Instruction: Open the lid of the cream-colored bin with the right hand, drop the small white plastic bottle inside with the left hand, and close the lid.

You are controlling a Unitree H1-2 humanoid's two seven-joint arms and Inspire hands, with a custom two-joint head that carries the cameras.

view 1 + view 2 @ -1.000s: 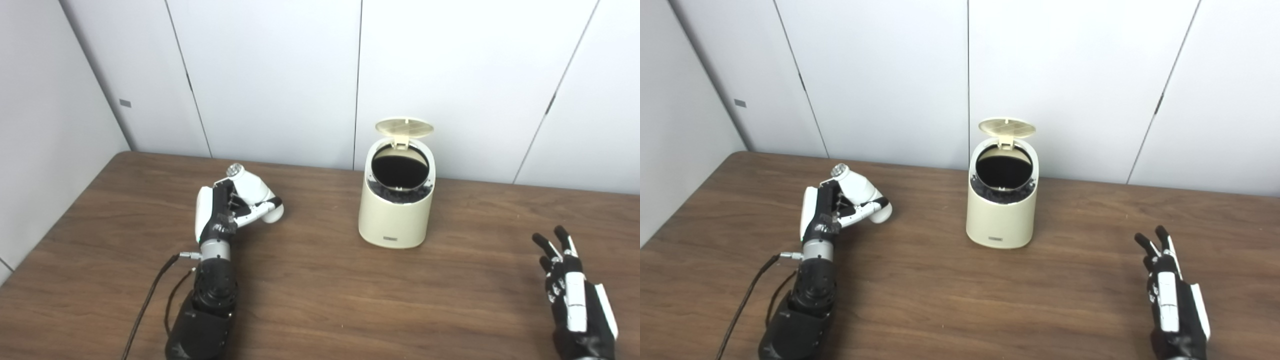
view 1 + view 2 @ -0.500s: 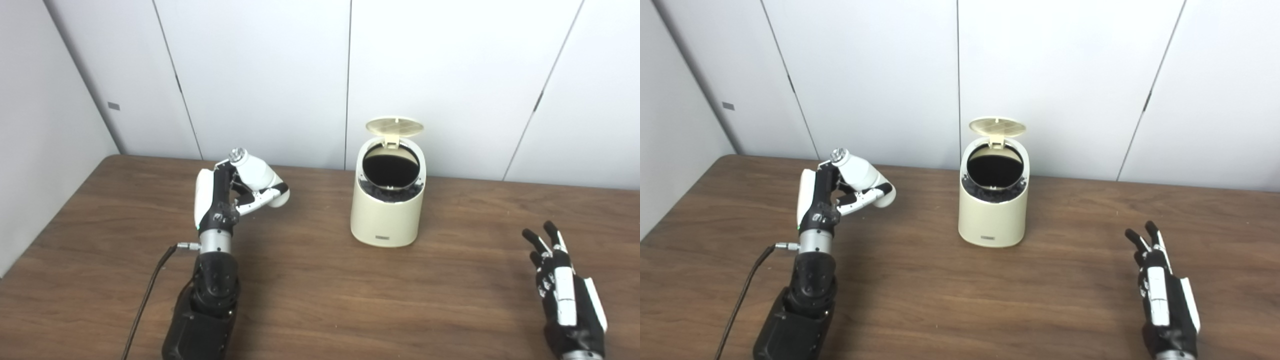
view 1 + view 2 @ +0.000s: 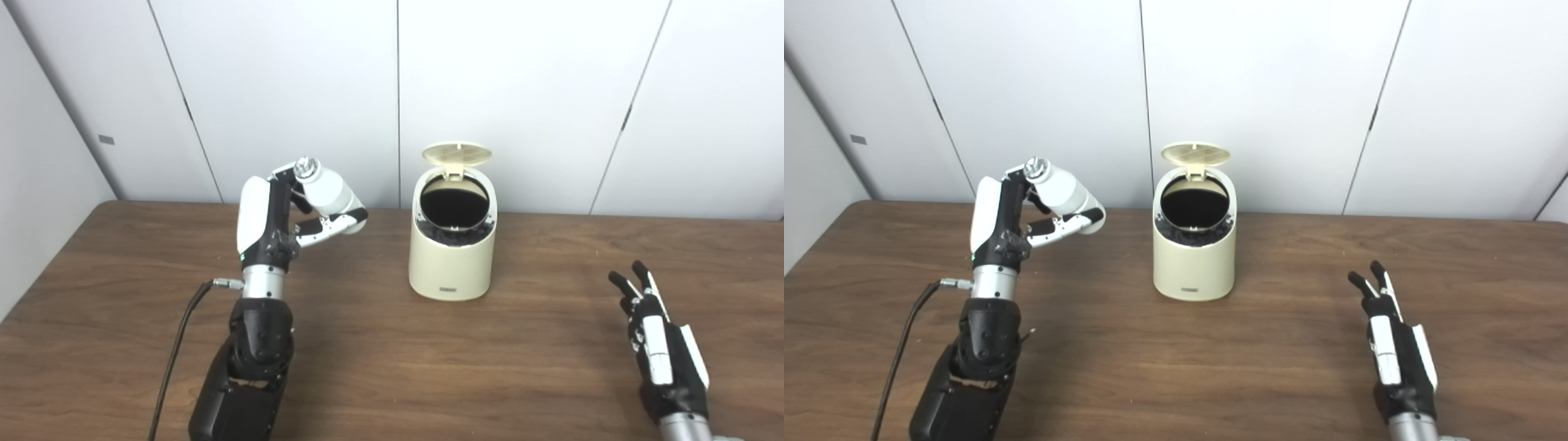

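In the left eye view, the cream-colored bin (image 3: pixel 452 248) stands on the wooden table (image 3: pixel 392 367) with its lid (image 3: pixel 457 152) tipped up behind the dark round mouth. To the bin's left, lifted off the tabletop, the left hand (image 3: pixel 278 214) is clamped on the small white plastic bottle (image 3: pixel 324 193), which lies tilted, cap pointing away from the bin.

In the right eye view, the right hand (image 3: pixel 1393 352) sits well to the bin's right and nearer the camera, fingers spread, holding nothing.
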